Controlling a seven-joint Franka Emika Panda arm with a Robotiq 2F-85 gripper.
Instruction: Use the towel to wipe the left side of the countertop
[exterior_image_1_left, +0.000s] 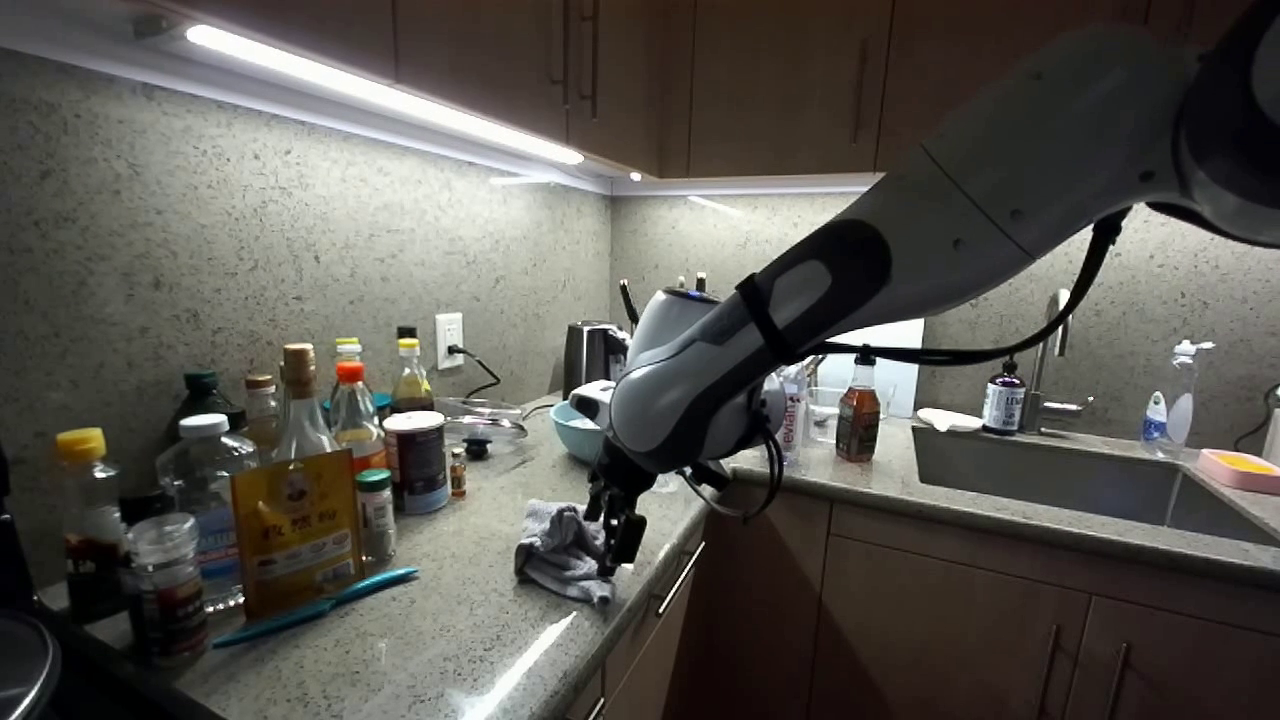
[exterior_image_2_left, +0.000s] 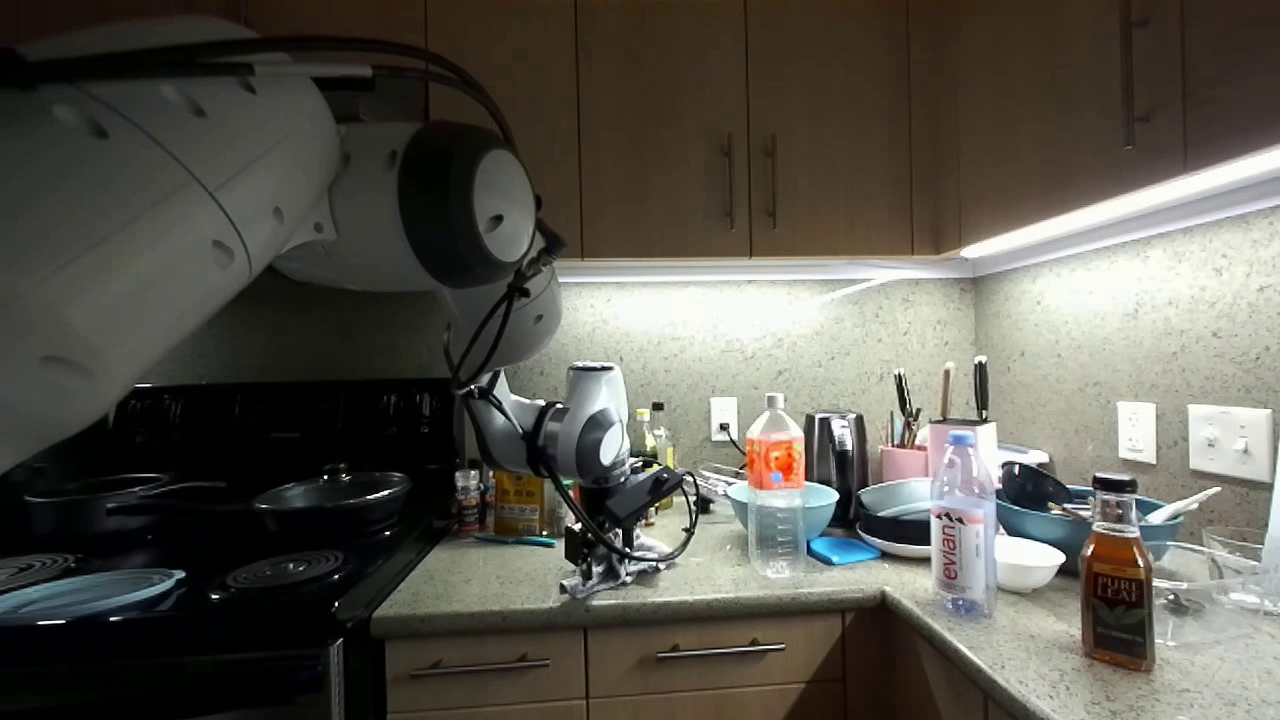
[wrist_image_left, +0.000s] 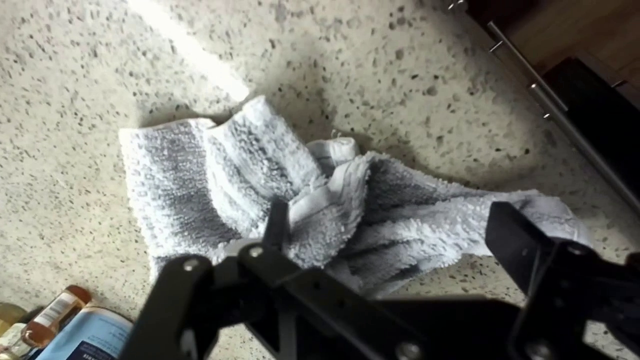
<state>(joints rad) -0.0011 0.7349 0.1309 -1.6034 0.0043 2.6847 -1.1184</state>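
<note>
A crumpled grey-white towel (exterior_image_1_left: 545, 555) lies on the speckled stone countertop (exterior_image_1_left: 440, 640) near its front edge. It also shows in an exterior view (exterior_image_2_left: 625, 572) and fills the middle of the wrist view (wrist_image_left: 175, 185). My gripper (wrist_image_left: 387, 220) points down over the towel with its fingers wide apart. The left finger in the wrist view overlaps the towel's bunched middle; the right finger is over its narrow end. Towel lies between and below the fingers, not pinched. In both exterior views the gripper (exterior_image_1_left: 612, 545) (exterior_image_2_left: 590, 545) is right at the towel; whether the fingertips touch it I cannot tell.
Bottles, jars and a yellow packet (exterior_image_1_left: 297, 535) stand along the wall, with a teal utensil (exterior_image_1_left: 320, 605) before them. A blue bowl (exterior_image_1_left: 578, 432) and a large orange-labelled bottle (exterior_image_2_left: 776, 490) stand farther along. The stove (exterior_image_2_left: 240, 600) adjoins the counter; drawer handles (exterior_image_1_left: 682, 578) stick out below its edge.
</note>
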